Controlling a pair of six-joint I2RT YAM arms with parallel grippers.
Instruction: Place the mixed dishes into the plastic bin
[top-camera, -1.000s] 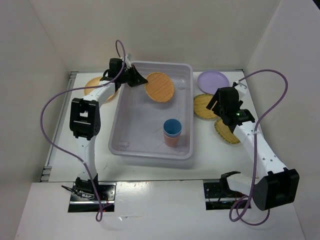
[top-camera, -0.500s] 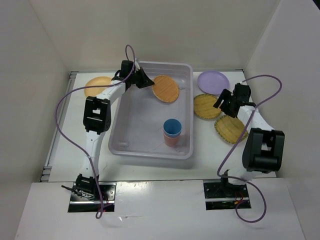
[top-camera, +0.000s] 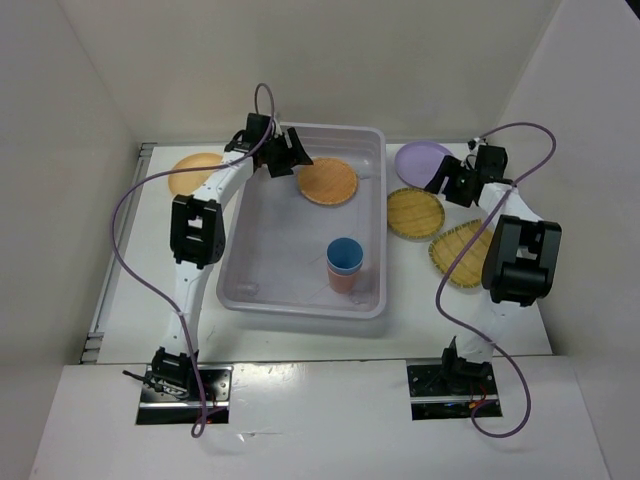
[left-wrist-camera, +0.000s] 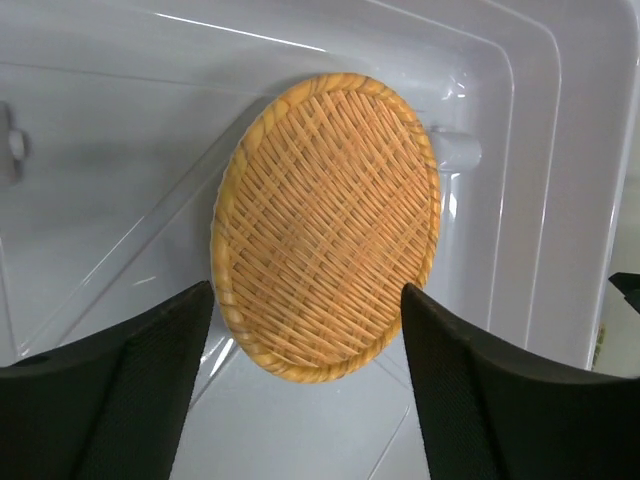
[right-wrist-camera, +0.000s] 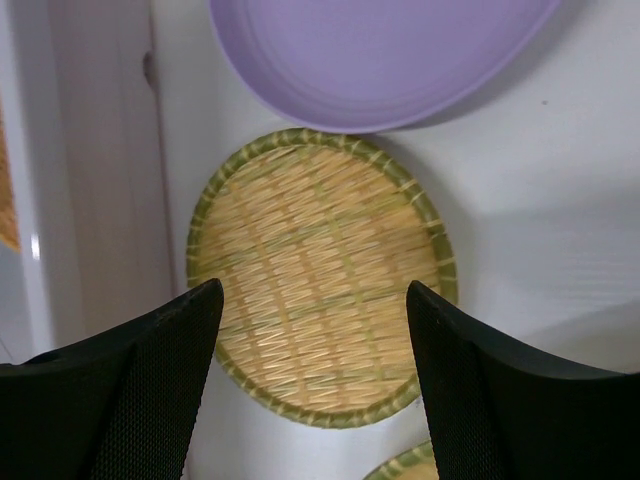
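Bin: the pale plastic bin (top-camera: 300, 306) fills the middle of the top view, long side running up the frame.
Left gripper: the left gripper (top-camera: 297, 160) hangs over the bin's upper left corner, with its fingers (left-wrist-camera: 140, 390) spread wide and holding nothing.
Orange woven plate: the orange woven plate (top-camera: 327, 181) is inside the bin at its upper end. In the left wrist view it sits centre frame, beyond the fingertips and framed between them. Its far edge is against the bin's wall (left-wrist-camera: 540, 150). The tips do not touch its rim.
Cups: the blue cup (top-camera: 344, 253) is nested in the pink cup (top-camera: 341, 281), low and right inside the bin.
Right gripper: the right gripper (top-camera: 441, 180) is at the upper right of the top view, outside the bin. Its fingers (right-wrist-camera: 500, 400) are wide apart and empty.
Yellow woven plate: one yellow woven plate (right-wrist-camera: 315, 275) lies flat on the table (right-wrist-camera: 560, 220), centred between the right fingertips and below them.
Purple plate: the purple plate (right-wrist-camera: 380, 50) is at the top of the right wrist view, its rim just meeting the yellow plate's.
Second yellow woven plate: the second yellow woven plate (top-camera: 458, 252) lies lower right, beside the first.
Flat orange plate: the flat orange plate (top-camera: 193, 170) is on the table, left of the bin.
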